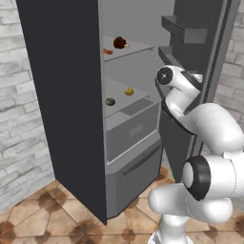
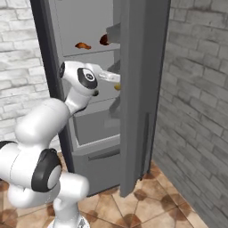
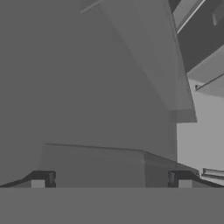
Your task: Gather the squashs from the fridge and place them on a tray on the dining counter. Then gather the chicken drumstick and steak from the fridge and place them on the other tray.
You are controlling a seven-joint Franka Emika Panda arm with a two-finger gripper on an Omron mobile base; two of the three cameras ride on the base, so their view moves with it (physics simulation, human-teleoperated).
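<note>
The fridge (image 1: 66,95) stands open, its door (image 2: 142,89) swung out to the right. On the upper shelf lie the dark chicken drumstick and the orange-brown steak. A yellow squash (image 1: 129,91) and a green squash (image 1: 110,101) sit on the middle shelf. My gripper (image 3: 110,179) is open, its fingertips (image 3: 43,177) wide apart with nothing between them, and it faces grey fridge panels at close range. The hand (image 2: 109,76) reaches in beside the door's inner edge, level with the squash shelf. The trays and the dining counter are out of view.
Door bins (image 1: 183,28) jut from the inside of the open door, close to my wrist. A grey drawer (image 1: 133,131) sits under the squash shelf. Brick walls (image 2: 196,89) flank the fridge, and the floor (image 1: 47,214) is brown tile.
</note>
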